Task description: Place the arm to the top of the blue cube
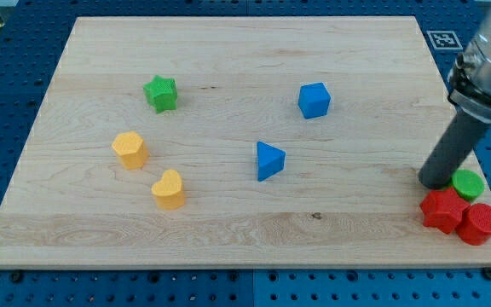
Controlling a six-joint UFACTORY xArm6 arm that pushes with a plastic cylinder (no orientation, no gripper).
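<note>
Camera view: wooden board (228,222) with blocks, my tip (436,182) at the view's right edge, well apart from the blue cube (314,100).
Bare rod, nothing held; tip sits low on the right, just beside the green cylinder (467,184) and above the red star-like block (442,211) and red cylinder (482,224). Blue cube lies upper centre-right of the board, up and left of the tip. Blue triangle (269,160) sits near centre, below-left of the cube. Green star (161,93) upper left; orange hexagon (130,150) and orange heart-like block (169,189) on the left, near each other.
</note>
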